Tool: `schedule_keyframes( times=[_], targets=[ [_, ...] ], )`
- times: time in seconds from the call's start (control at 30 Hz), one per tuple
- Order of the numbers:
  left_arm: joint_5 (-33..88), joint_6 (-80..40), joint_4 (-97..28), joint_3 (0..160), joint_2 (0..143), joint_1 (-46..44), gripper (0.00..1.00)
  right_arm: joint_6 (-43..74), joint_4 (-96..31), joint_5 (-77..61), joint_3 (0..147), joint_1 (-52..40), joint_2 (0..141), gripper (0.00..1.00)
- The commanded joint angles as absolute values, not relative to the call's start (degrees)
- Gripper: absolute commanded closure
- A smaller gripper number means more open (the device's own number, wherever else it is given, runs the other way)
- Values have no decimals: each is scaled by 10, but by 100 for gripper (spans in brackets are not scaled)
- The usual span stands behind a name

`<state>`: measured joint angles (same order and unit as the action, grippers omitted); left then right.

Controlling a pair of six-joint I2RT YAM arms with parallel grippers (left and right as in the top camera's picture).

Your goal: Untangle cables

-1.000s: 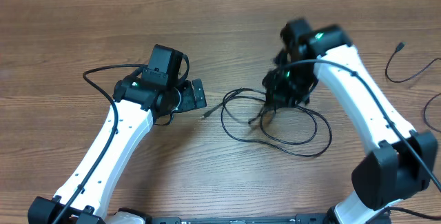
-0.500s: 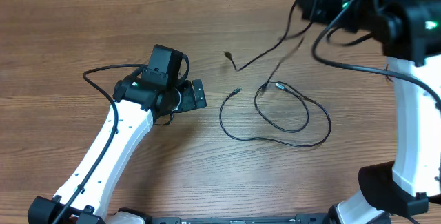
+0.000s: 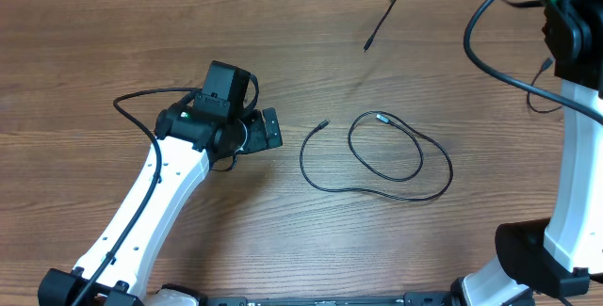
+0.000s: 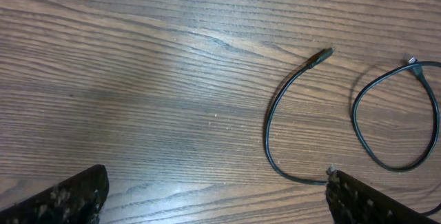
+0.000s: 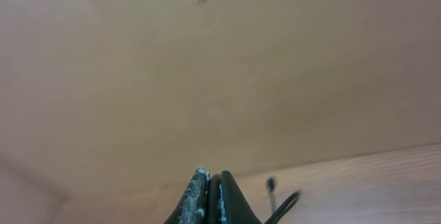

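Higher than a moment ago, the right arm (image 3: pixel 570 24) now reaches up past the far right edge of the tabletop (image 3: pixel 113 52). The lifted cable (image 3: pixel 368 42) has cleared the loops and dangles over the far side. The right tool (image 5: pixel 212 182) has both fingers pressed together, pinching that cable. At the left, the left arm (image 3: pixel 160 184) lies low and unmoved, elbow bent. The left tool (image 3: pixel 270 129) is spread wide and empty, with bare wood ahead of it. A looped cable (image 3: pixel 302 158) lies at centre, and a third cable (image 3: pixel 530 91) sits near the right edge.
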<state>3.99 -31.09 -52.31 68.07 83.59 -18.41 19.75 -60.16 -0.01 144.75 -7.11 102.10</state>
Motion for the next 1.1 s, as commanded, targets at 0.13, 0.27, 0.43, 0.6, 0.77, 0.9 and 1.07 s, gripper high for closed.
schedule_keyframes(
  times=[0.13, 0.27, 0.43, 0.6, 0.77, 0.9, 1.07],
  targets=[
    [34, -298, -522, 687, 832, -187, 0, 190, -565, 259, 1463, -46, 1015, 96],
    [34, -298, -522, 687, 832, -187, 0, 191, -552, 254, 1462, 4, 1034, 96],
    [34, -298, -522, 687, 832, -187, 0, 191, -526, 244, 1462, 66, 1070, 96],
    [34, -298, -522, 687, 832, -187, 0, 192, -498, 201, 1462, 126, 1125, 96],
    [34, -298, -522, 687, 832, -187, 0, 198, -455, 183, 1462, 175, 1205, 96],
    [34, -298, -522, 687, 832, -187, 0, 198, -432, 183, 1462, 212, 1273, 96],
    [34, -298, -522, 687, 832, -187, 0, 215, -480, 176, 1458, 261, 1342, 96]
  ],
)
